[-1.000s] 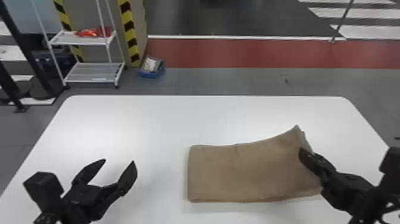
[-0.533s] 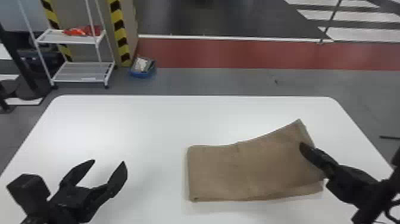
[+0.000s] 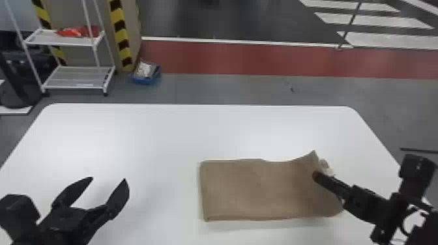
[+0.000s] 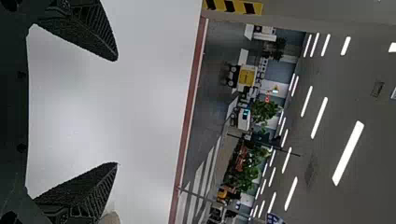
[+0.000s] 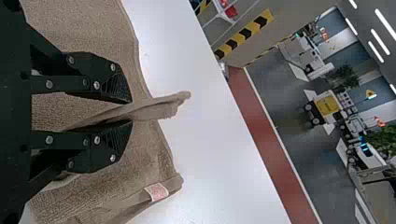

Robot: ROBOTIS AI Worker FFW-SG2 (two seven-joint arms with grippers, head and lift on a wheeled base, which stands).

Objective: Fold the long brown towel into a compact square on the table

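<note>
Head view, brown towel (image 3: 254, 189), corner raised

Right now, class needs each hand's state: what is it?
Left hand: open, empty.
Right hand: opening around a fold of the towel.

From the head, we look down toward 12 o'clock across the table (image 3: 146, 130). From the left wrist, we face roughly 12; from the right, close above the towel (image 5: 93, 28), roughly 11. All views share the red floor strip (image 3: 260, 60).
</note>
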